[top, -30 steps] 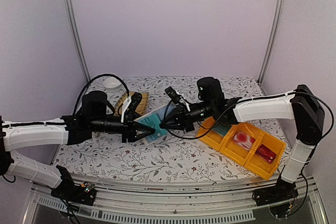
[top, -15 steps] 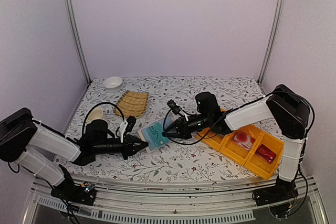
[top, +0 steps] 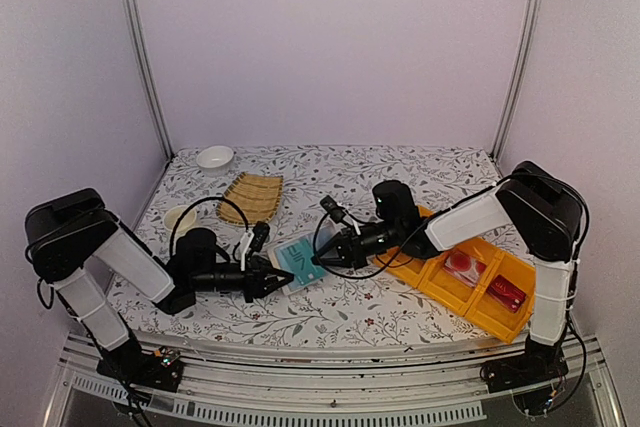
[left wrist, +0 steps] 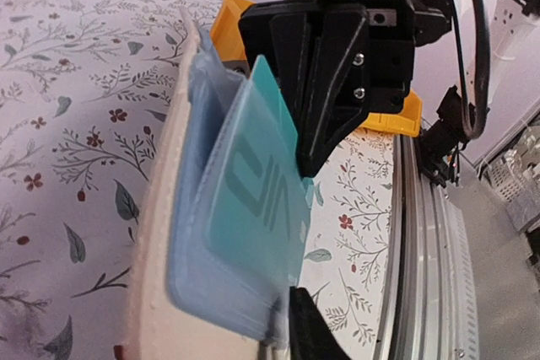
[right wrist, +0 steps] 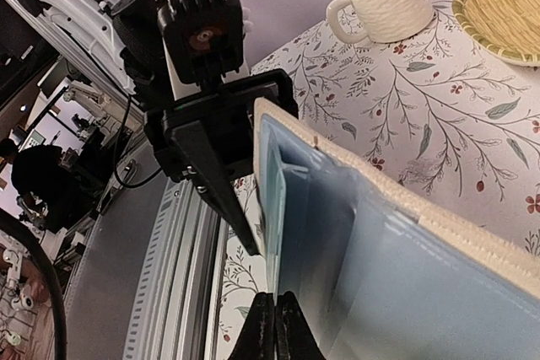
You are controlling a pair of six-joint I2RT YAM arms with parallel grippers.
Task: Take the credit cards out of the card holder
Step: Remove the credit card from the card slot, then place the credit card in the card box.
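Note:
The beige card holder [top: 284, 272] is held open low over the table between both arms. Its grey-blue lining [left wrist: 198, 233] faces the left wrist camera, and it also shows in the right wrist view [right wrist: 405, 267]. My left gripper [top: 272, 280] is closing on the holder's lower edge, with one finger [left wrist: 310, 336] showing. A teal card [left wrist: 257, 183] sticks partly out of a pocket. My right gripper [top: 320, 260] is shut on that card's edge [right wrist: 274, 322]. A whitish card with a red circle [top: 461, 264] lies in the yellow tray's middle compartment.
The yellow tray [top: 470, 309] stands at the right under my right forearm, with a red item [top: 507, 293] in its end compartment. A woven mat [top: 252, 195], a cream mug [top: 180, 219] and a small white bowl [top: 214, 156] stand at the back left.
Both arms have come down and toward the table's front, bringing the card holder from well above the table to just over it. The right grip has held.

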